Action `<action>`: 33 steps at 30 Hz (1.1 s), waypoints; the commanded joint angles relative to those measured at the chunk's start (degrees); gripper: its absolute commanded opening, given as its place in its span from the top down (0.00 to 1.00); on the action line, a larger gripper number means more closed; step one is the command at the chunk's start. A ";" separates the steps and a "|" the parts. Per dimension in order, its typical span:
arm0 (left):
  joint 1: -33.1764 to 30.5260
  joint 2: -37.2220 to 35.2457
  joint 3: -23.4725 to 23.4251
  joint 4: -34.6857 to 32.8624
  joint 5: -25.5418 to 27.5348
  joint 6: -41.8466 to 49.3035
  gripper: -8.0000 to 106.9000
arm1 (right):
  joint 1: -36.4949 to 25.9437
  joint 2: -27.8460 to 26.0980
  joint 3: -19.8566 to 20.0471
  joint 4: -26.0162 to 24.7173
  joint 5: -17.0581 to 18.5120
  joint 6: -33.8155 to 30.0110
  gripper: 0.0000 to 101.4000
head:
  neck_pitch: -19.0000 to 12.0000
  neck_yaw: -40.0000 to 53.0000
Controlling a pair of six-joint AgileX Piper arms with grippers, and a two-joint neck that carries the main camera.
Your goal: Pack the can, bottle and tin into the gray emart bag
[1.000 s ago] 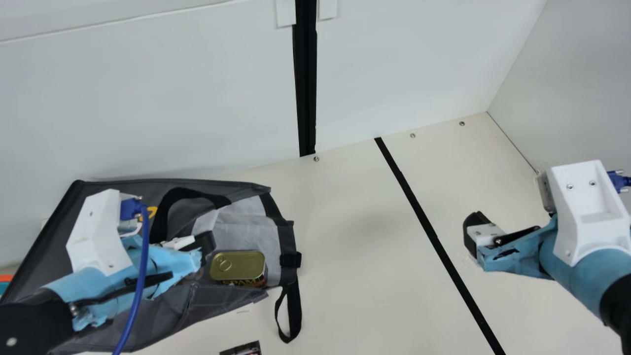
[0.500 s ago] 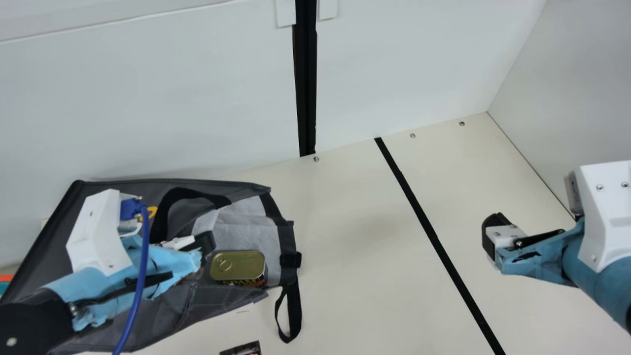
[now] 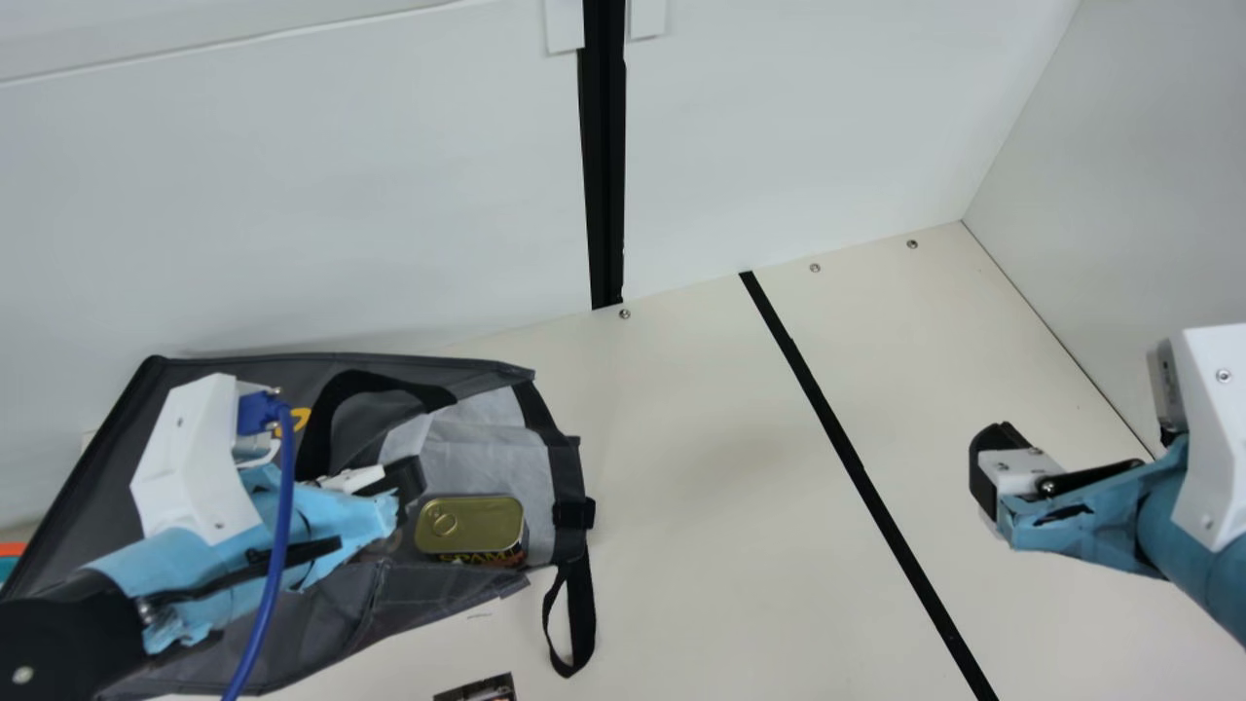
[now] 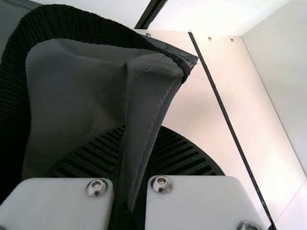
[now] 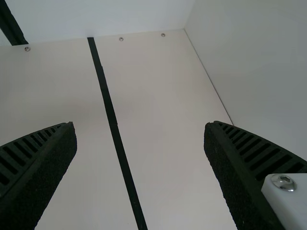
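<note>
Left gripper clamped on the gray bag, right gripper wide open and holding nothing.
Toward the cream table's back-left corner lies the dark-gray fabric emart bag with black straps, a fold of its fabric pinched between the left gripper's nearly closed black ribbed fingers; just beside them, the low rectangular tin with a gold pull-ring lid sits against light-gray fabric at the bag's right end; past the black strip, toward the table's right edge, hovers the right gripper.
</note>
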 commanded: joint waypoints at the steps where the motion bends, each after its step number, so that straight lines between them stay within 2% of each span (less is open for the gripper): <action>1: 0.00 0.00 0.00 0.00 0.00 0.00 0.84 | -0.02 -0.04 0.00 0.33 0.36 -0.20 0.10 | -1.30 -0.05; 16: 0.00 0.00 0.00 0.00 0.00 0.00 0.84 | -0.79 0.88 0.32 2.65 0.31 -1.37 0.10 | -1.30 -0.05; 33: 0.00 0.00 0.00 0.00 0.00 0.00 0.84 | -0.91 4.13 1.88 5.37 -3.77 -4.54 0.10 | -1.30 -0.05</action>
